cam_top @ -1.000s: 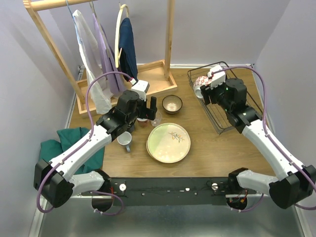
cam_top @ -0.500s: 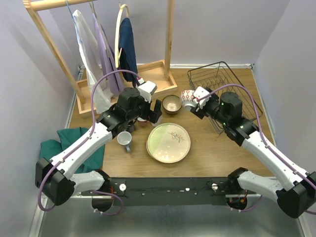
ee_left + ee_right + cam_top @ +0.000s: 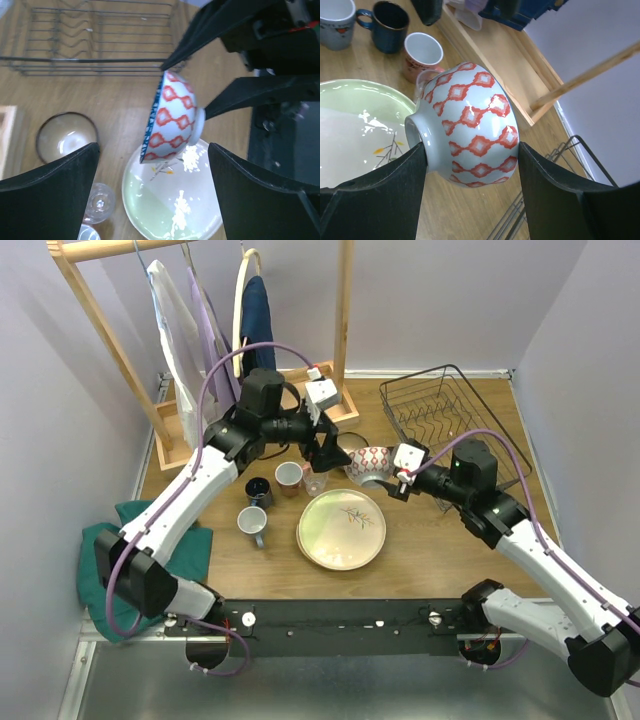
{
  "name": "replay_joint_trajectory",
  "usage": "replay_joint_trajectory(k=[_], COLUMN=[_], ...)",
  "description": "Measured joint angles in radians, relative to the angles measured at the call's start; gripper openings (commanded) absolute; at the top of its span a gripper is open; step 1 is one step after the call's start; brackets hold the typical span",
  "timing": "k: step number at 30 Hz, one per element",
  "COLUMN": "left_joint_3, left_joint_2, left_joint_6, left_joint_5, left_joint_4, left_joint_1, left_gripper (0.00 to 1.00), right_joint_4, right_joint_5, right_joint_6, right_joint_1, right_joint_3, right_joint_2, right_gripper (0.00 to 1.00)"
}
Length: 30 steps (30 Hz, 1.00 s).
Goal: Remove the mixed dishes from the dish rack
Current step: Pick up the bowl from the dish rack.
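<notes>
My right gripper point(image 3: 388, 466) is shut on a white bowl with a red diamond pattern point(image 3: 368, 462), held on its side above the table just beyond the cream twig-mark plate point(image 3: 342, 528). In the right wrist view the fingers clamp the bowl point(image 3: 470, 125) across foot and rim. My left gripper point(image 3: 325, 452) is open and empty, hovering next to that bowl point(image 3: 175, 117). Below it are a dark brown bowl point(image 3: 67, 137) and a clear glass point(image 3: 100, 202). The dark wire dish rack point(image 3: 455, 415) stands at the back right and looks empty.
A dark blue mug point(image 3: 259, 490), a pink mug point(image 3: 289, 477) and a grey mug point(image 3: 252, 523) stand left of the plate. A wooden clothes rack point(image 3: 300, 400) with hanging garments fills the back left. A green cloth point(image 3: 130, 530) lies at the left edge.
My right gripper carried the patterned bowl out of the dish rack and leftward to above the table near the plate. My left arm rose and swung back and right, over the brown bowl.
</notes>
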<state>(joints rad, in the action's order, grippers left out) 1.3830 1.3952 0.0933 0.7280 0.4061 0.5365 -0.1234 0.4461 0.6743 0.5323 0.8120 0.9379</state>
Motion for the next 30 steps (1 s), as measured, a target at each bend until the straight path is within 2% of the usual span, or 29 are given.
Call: replay_joint_trajectory(k=[7,11,18,24,27,30], left_joint_3=[0.17,0.28,0.419,0.472,0.478,0.484], left_joint_2=[0.146,0.27,0.425,0.487,0.509,0.534], left_joint_6=[0.082,0.138,0.289,0.363,0.384,0.399], left_joint_5=[0.277,0.394,0.472,0.502,0.511,0.518], left_joint_4=[0.154,0.301,0.588,0.728,0.768,0.803], left_joint_1=[0.0,0.0,0.018,0.031,0.035,0.045], left_gripper=[0.77,0.76,0.72,0.66,0.59,0.41], right_joint_4=[0.001,0.002,0.002,0.003,0.003,0.003], right_joint_5=[0.047,0.055,0.064,0.066,0.066,0.067], right_joint_6=[0.0,0.0,0.001,0.011,0.016,0.019], right_joint_1=[0.005,0.01,0.021,0.033,0.039,0.043], right_joint_3=[-0.034,-0.047,-0.066,-0.065,-0.066,-0.066], right_joint_2=[-0.043,-0.053,-0.057,-0.051,-0.044,-0.037], right_gripper=[0.48,0.48,0.48,0.48,0.47,0.48])
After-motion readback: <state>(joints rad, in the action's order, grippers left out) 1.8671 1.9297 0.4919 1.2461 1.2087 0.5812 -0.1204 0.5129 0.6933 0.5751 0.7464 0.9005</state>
